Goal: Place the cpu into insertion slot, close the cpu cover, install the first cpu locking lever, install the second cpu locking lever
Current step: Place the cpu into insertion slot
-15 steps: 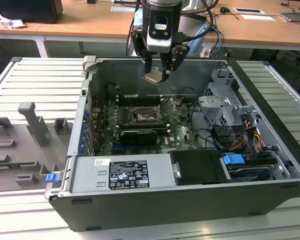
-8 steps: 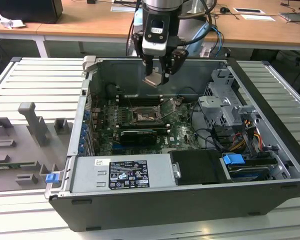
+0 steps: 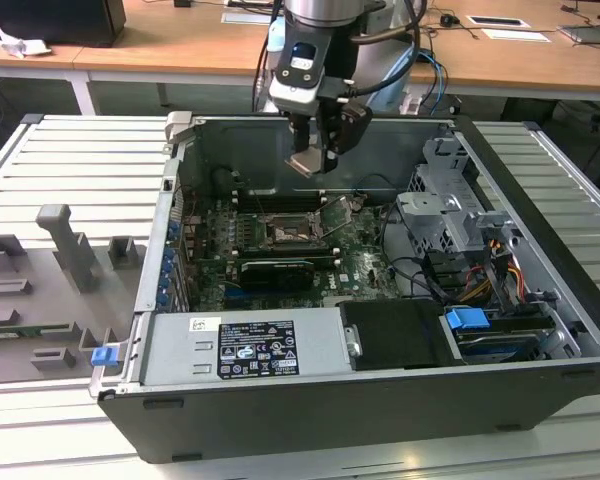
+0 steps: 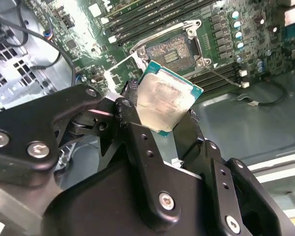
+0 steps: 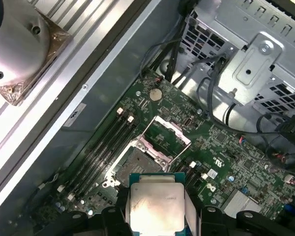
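Note:
My gripper [image 3: 315, 160] hangs over the open computer case and is shut on the cpu [image 3: 308, 164], a flat square chip with a dull silvery top. In both wrist views the cpu [image 4: 167, 101] [image 5: 155, 206] sits clamped edge to edge between the black fingers [image 4: 132, 113]. The insertion slot [image 3: 283, 232] [image 4: 172, 51] [image 5: 137, 164] lies bare on the green board, below the chip and a little apart from it. The cpu cover [image 5: 169, 132] [image 4: 120, 73] stands swung open beside the slot.
Long black memory slots [image 5: 105, 145] run beside the socket. A grey power supply [image 3: 245, 345] fills the case's near side, and a metal drive cage [image 3: 450, 200] with cables stands at the exterior view's right. Grey fixtures [image 3: 65, 250] rest on the slatted table [image 3: 80, 160].

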`<action>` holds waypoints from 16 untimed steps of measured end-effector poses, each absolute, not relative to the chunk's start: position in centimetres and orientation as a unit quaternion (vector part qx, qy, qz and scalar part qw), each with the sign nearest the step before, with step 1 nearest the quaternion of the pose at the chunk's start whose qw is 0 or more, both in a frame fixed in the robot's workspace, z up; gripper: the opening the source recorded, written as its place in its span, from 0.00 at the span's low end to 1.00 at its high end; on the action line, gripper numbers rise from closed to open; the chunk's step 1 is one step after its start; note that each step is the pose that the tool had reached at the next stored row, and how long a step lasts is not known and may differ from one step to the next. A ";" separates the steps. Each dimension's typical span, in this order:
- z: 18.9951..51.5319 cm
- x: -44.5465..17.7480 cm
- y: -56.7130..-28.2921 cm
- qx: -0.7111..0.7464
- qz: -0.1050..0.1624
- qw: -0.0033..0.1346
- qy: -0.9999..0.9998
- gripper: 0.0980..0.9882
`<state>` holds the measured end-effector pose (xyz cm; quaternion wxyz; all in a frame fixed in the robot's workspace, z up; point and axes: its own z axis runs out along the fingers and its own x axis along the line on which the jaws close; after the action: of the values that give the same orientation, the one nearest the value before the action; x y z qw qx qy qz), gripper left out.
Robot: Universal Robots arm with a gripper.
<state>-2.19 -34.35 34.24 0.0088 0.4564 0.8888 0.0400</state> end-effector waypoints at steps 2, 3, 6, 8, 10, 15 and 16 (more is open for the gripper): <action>34.1 -2.2 -34.3 0.468 0.040 0.009 0.883 0.49; 33.9 -2.2 -34.3 0.477 0.040 0.010 0.878 0.49; 33.6 -2.2 -34.3 0.498 0.039 0.011 0.866 0.49; 33.5 -2.2 -34.3 0.516 0.039 0.012 0.856 0.49; 33.4 -2.2 -34.3 0.526 0.039 0.012 0.849 0.49; 32.5 -2.2 -34.3 0.537 0.038 0.011 0.843 0.49; 32.3 -2.2 -34.3 0.540 0.037 0.009 0.841 0.49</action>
<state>-2.21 -34.34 32.32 0.0095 0.5400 0.8408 0.0369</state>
